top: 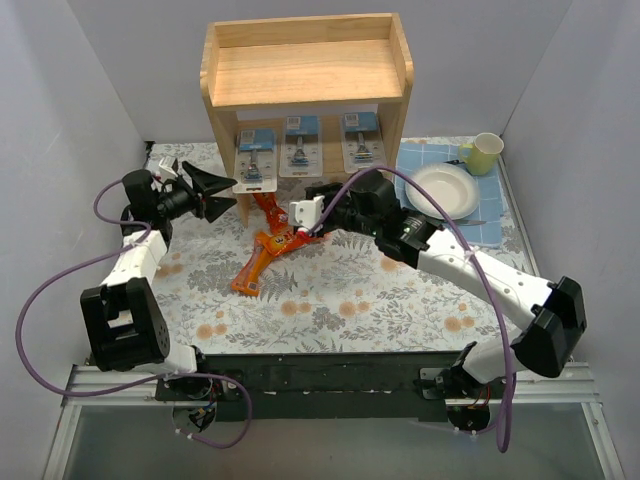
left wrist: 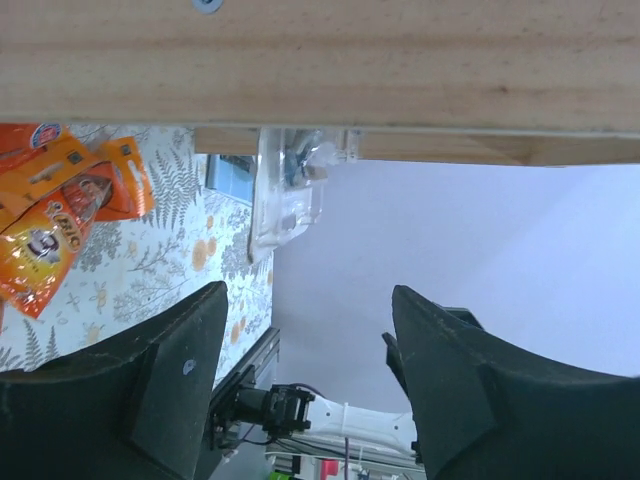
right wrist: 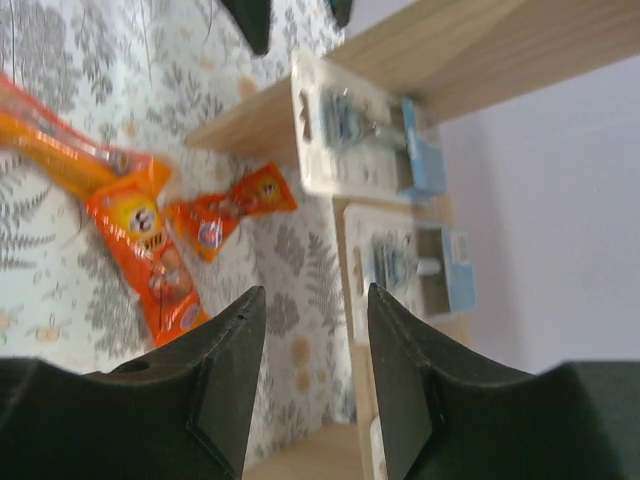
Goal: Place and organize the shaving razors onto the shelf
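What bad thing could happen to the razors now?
The left gripper, jaws open, is close to the leftmost razor pack, which lies flat on the shelf, sticking out over the front edge; a bump might tip it. The right gripper hangs near the orange snack packets and could drag them if it moves low.

Three razors (top: 302, 148) abreast under shelf (top: 300, 75) top

We find the overhead view bright and evenly lit from above, with soft shadow under the top tier of the shelf (top: 300, 75). In the wrist views, the left gripper fingers (left wrist: 170, 390) and right gripper fingers (right wrist: 225, 370) sit dark and unsharp along the bottom edge. The right wrist view is soft throughout, blurring the shaving razors (right wrist: 350, 140).
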### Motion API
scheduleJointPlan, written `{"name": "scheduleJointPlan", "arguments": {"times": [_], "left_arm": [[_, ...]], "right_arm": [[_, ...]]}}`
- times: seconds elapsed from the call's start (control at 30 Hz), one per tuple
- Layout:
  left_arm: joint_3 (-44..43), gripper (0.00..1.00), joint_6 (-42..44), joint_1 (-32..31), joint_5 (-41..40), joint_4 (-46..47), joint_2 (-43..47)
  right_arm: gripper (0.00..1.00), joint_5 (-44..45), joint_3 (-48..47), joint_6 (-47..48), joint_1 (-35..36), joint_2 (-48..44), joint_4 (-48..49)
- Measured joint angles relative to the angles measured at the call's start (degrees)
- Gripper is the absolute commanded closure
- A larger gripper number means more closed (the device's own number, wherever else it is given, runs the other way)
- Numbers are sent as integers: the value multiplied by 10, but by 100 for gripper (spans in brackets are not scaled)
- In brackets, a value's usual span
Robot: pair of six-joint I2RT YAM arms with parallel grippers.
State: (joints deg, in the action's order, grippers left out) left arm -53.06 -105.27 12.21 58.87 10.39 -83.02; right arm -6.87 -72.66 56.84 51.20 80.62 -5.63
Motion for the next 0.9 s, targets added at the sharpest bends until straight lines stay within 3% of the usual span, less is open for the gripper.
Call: {"name": "scheduleJointPlan", "arguments": {"times": [0.1, 0.13, 0.23, 0.3, 0.43, 0.9], "left_arm": [[1, 37, 37, 12, -2, -61, 18], [2, 39, 45, 15, -4, -75, 23], [21, 51, 76, 35, -14, -126, 53], [32, 64, 96, 54, -20, -158, 74], [37, 80, 136, 91, -29, -205, 105], [38, 83, 205, 128, -49, -272, 173]], "right_arm": [[66, -36, -52, -42, -1, 42, 4], [81, -49, -69, -58, -2, 60, 5], [99, -94, -143, -116, -2, 127, 0], [99, -117, -197, -147, -2, 174, -7], [99, -154, -293, -210, -2, 261, -24], [99, -186, -360, -257, -30, 344, -85]]}}
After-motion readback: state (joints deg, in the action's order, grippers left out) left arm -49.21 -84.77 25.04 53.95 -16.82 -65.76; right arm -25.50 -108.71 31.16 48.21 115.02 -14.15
